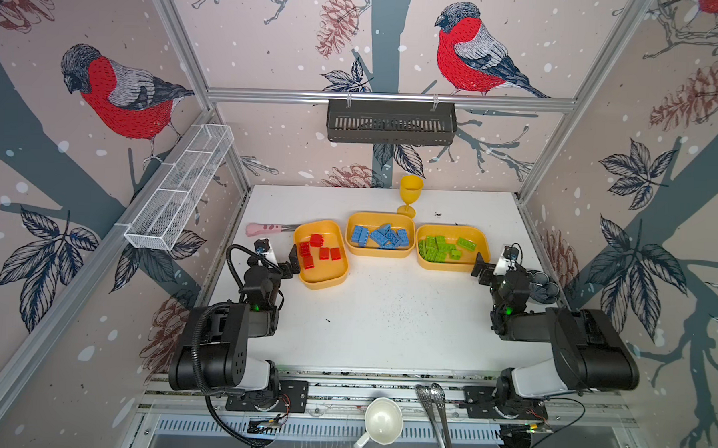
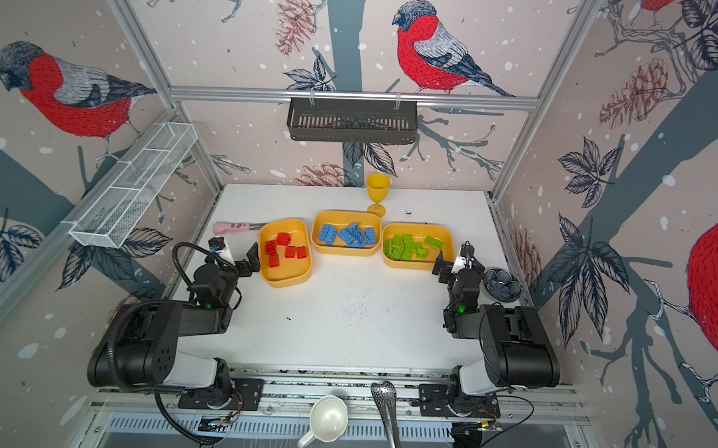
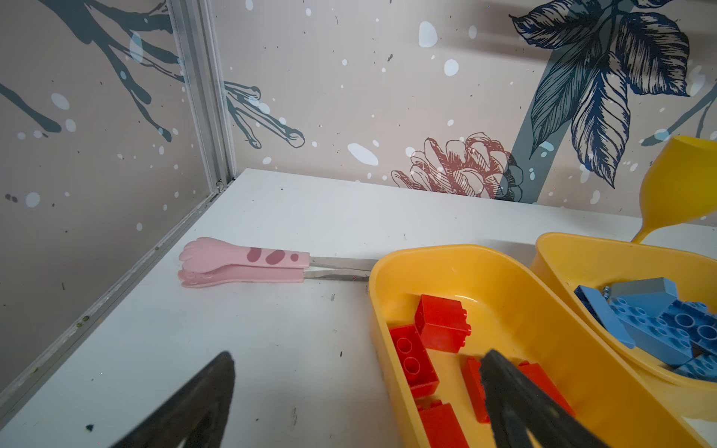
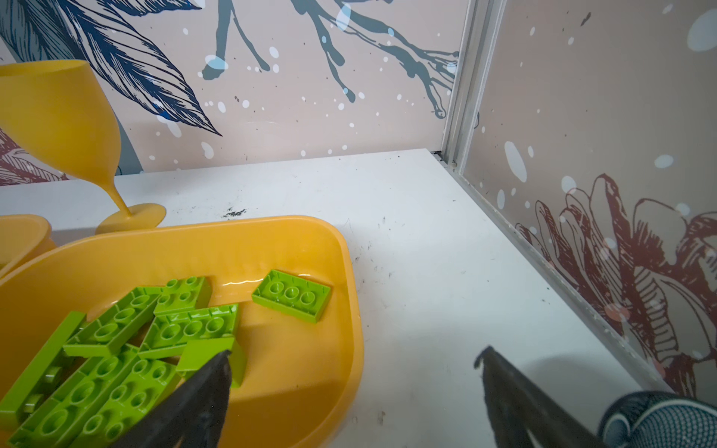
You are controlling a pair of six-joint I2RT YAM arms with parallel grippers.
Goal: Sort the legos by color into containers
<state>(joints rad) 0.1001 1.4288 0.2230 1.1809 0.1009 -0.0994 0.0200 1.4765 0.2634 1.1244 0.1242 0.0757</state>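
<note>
In both top views three yellow-orange containers stand in a row at mid-table. The left container (image 1: 325, 284) (image 3: 504, 267) holds several red legos (image 1: 320, 252) (image 3: 440, 327). Blue legos (image 1: 379, 236) (image 3: 659, 322) fill the middle container (image 1: 380, 214), and lime green legos (image 1: 441, 249) (image 4: 128, 349) lie in the right container (image 1: 453, 228) (image 4: 232, 248). My left gripper (image 1: 291, 261) (image 3: 359, 355) is open and empty, straddling the red container's left wall. My right gripper (image 1: 482, 268) (image 4: 355, 351) is open and empty over the green container's right wall.
A yellow goblet (image 1: 410, 194) stands behind the containers. Pink-handled tongs (image 1: 265, 229) (image 3: 240, 263) lie left of the red container. A dark bowl (image 1: 544, 285) (image 4: 659, 422) sits by the right wall. A white mesh basket (image 1: 180, 188) hangs on the left wall. A white cup (image 1: 382, 421) and metal tongs (image 1: 436, 411) lie at the front.
</note>
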